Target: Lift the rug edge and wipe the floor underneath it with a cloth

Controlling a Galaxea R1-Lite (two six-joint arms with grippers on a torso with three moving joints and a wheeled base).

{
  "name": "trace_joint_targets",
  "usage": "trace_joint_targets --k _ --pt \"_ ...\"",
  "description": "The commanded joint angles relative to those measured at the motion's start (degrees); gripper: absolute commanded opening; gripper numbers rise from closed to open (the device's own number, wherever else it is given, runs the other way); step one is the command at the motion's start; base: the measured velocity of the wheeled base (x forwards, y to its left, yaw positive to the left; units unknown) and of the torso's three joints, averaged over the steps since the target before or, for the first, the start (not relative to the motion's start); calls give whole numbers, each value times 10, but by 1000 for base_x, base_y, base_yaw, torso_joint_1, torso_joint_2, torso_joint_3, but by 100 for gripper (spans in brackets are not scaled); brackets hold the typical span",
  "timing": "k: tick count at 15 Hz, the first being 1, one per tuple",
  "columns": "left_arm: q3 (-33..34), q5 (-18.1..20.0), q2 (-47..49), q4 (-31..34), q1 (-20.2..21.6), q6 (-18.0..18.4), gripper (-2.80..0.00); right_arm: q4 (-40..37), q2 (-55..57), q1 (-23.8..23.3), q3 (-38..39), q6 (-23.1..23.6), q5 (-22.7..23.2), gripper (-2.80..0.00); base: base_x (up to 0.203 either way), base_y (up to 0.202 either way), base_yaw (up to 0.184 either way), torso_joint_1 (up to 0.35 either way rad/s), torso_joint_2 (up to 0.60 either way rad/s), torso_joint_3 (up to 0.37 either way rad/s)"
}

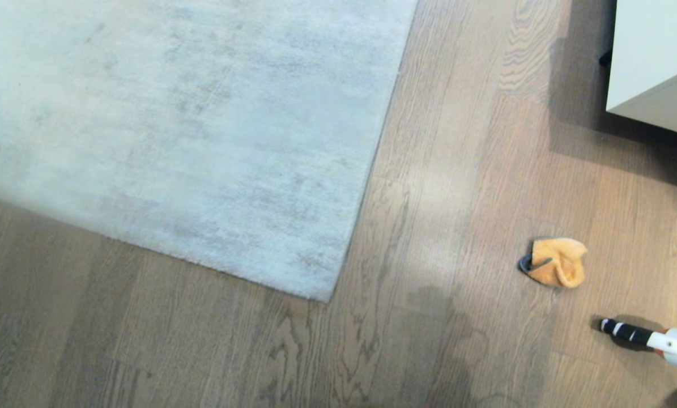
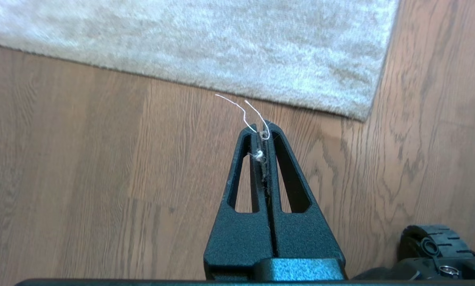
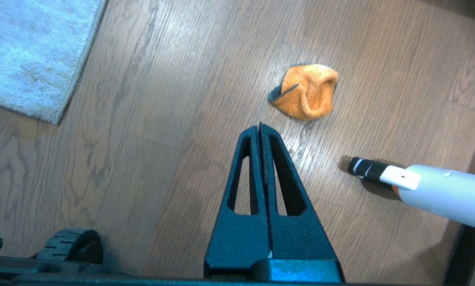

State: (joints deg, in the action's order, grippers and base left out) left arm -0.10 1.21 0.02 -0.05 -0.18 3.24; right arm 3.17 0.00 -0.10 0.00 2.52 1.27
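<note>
The pale grey rug (image 1: 191, 124) lies flat on the wooden floor (image 1: 457, 198), its near corner pointing toward me. It also shows in the left wrist view as rug (image 2: 221, 47) and in the right wrist view as rug (image 3: 30, 51). The crumpled orange cloth (image 1: 556, 262) with dark edging rests on the floor well right of the rug, seen too as cloth (image 3: 307, 92). My left gripper (image 2: 261, 129) hangs shut above bare planks short of the rug's corner, with white threads caught at its tips. My right gripper (image 3: 260, 128) is shut and empty, a little short of the cloth. Neither arm shows in the head view.
A white tube with a black striped tip (image 1: 650, 339) lies on the floor at the right, near the cloth, also seen as tube (image 3: 420, 186). A white cabinet (image 1: 655, 62) stands at the far right. My base's wheels (image 2: 436, 244) (image 3: 70, 246) show at the frames' edges.
</note>
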Motion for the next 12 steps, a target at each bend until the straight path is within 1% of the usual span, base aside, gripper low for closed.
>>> trace_joint_targets --k 1,12 --pt "0 0 0 0 0 0 -280 1 1 0 0 0 1 -280 0 0 0 1 2 207" --pt "0 0 0 0 0 0 -280 1 1 0 0 0 1 -280 0 0 0 3 2 199"
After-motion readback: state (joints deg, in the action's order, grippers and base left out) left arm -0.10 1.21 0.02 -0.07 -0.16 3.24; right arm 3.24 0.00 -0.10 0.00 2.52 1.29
